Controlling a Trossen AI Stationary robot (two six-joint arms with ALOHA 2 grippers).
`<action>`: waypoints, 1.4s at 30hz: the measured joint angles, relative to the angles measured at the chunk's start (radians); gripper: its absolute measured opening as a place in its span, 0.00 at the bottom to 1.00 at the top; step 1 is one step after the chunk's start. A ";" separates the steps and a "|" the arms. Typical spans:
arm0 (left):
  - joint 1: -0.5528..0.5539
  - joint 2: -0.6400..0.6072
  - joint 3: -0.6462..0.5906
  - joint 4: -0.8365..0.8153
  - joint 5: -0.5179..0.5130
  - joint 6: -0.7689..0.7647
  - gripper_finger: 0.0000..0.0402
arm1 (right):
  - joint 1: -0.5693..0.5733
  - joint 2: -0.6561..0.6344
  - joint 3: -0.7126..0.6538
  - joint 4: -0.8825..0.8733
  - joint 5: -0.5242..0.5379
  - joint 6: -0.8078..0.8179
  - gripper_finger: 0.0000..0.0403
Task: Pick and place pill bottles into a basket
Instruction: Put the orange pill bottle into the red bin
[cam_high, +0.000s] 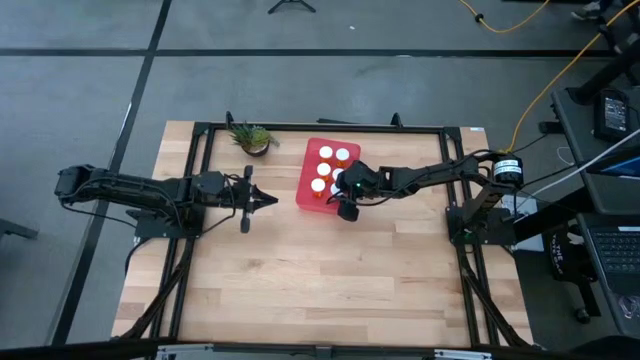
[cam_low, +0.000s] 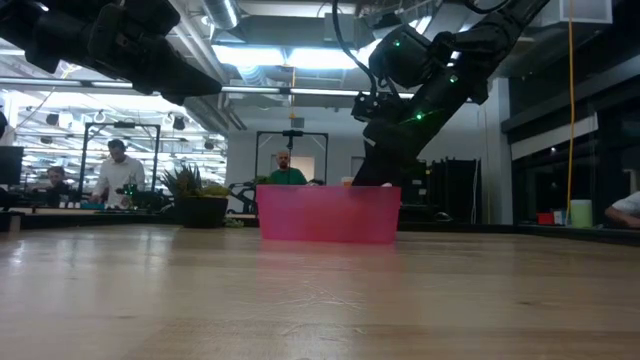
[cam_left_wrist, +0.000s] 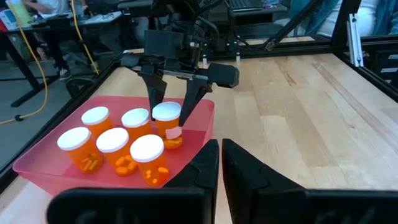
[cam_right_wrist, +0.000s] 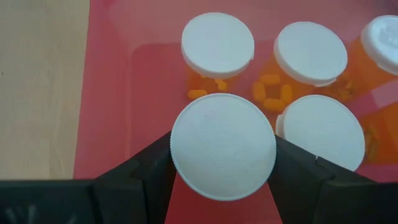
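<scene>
Red plastic sits right under me: the basket (cam_high: 307, 178), a shallow tray whose wall is low and whose near edge lies just behind my right fingers. My right gripper (cam_right_wrist: 222, 163) hangs over it, fingers clenched on the white cap of the sixth bottle (cam_left_wrist: 168, 124), one finger on each side of the cap, bottle upright and low in the tray.

Five other bottles (cam_left_wrist: 114, 151) stand packed beside it, the closest cap almost touching the one I hold, all just ahead of my fingertips.

My left gripper (cam_left_wrist: 220, 163) waits well off to the side over bare table (cam_high: 330, 280), fingers pressed together on nothing.

As I see it, the trouble from here is crowding. If I spread my fingers wide, the outer finger may shove a neighbour and tip it. If the bottle is not yet resting on the tray floor when I let go, it could drop, bounce and fall against the others or over the low wall. Lifting away at a slant could drag the cap and pull the bottle over.

No brand, label or writing can be read on caps, bottles or tray; only loose orange pills show through the sides.
</scene>
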 joint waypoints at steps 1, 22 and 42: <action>0.000 0.000 0.000 0.000 0.000 0.000 0.04 | 0.000 0.000 0.000 0.000 0.000 -0.001 0.54; 0.000 0.000 0.000 0.000 0.000 0.000 0.03 | 0.000 0.000 0.000 0.000 0.000 -0.005 0.54; 0.000 0.000 0.000 0.000 0.000 0.000 0.03 | 0.000 0.000 0.000 0.000 0.000 -0.003 0.64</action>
